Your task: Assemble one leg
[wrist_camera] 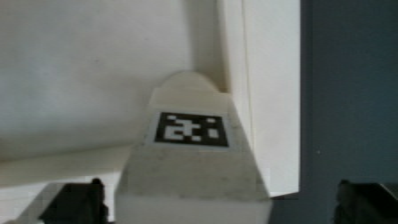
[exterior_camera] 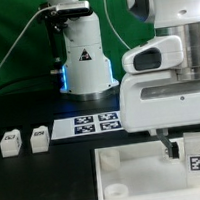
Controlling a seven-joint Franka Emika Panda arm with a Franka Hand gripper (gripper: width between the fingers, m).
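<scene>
One leg (exterior_camera: 197,153), a small white block with a square tag, stands upright at the near right corner of the large white tray-like part (exterior_camera: 127,177) on the exterior view's right. My gripper (exterior_camera: 186,149) hangs over it. In the wrist view the leg (wrist_camera: 192,135) lies between the two dark fingertips (wrist_camera: 75,203), with a gap showing on each side, wider on one. The gripper (wrist_camera: 217,206) is open around the leg. Two more legs (exterior_camera: 9,142) (exterior_camera: 38,138) lie on the black table at the exterior view's left.
The marker board (exterior_camera: 89,123) lies flat in front of the arm's white base (exterior_camera: 87,64). The tray-like part's raised wall (wrist_camera: 267,70) runs beside the leg, with the dark table (wrist_camera: 356,90) beyond it.
</scene>
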